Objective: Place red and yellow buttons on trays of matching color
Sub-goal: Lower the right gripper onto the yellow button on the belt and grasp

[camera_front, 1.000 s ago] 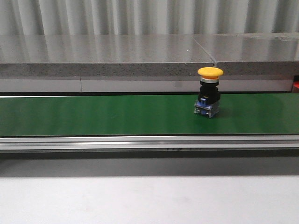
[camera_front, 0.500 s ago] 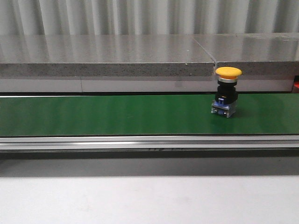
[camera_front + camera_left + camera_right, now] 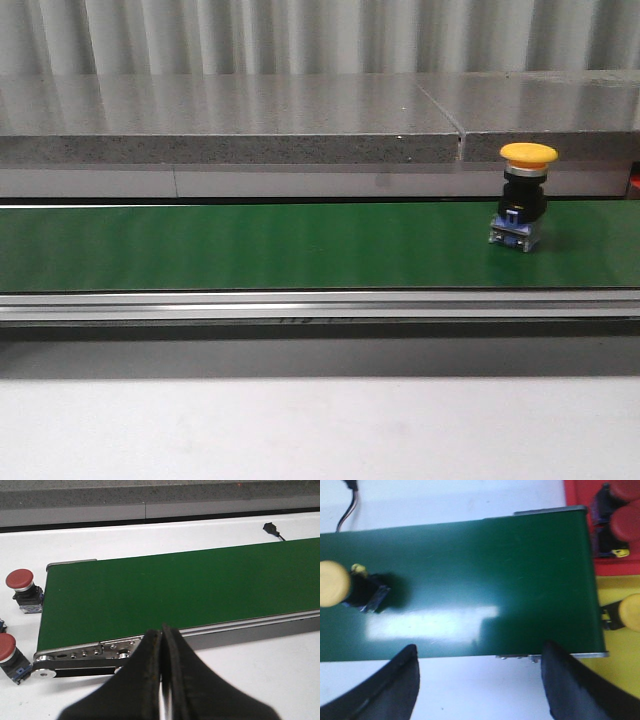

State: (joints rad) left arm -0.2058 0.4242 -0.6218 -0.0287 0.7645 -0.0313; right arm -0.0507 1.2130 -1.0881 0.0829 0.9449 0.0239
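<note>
Progress is partial, as I judge it: in the right wrist view a red tray [image 3: 580, 569] beside the end of the green belt [image 3: 250, 245] already holds red buttons [image 3: 622, 522], and the yellow tray [image 3: 615, 660] next to it holds one yellow-capped button [image 3: 632, 612]. Two more red buttons [image 3: 22, 582] wait on the white table [image 3: 150, 535] just off the belt's other end, seen from the left wrist. One yellow button [image 3: 524, 195] stands upright on the belt, about midway across its width, toward the right end. Compared with the earlier front pictures, it has travelled steadily rightward along the belt; nothing else has shifted. The right gripper [image 3: 477, 680] hangs over the belt's near edge with fingers spread wide and nothing between them. The left gripper [image 3: 162, 680] has its fingers pressed together, empty, above the opposite end.
</note>
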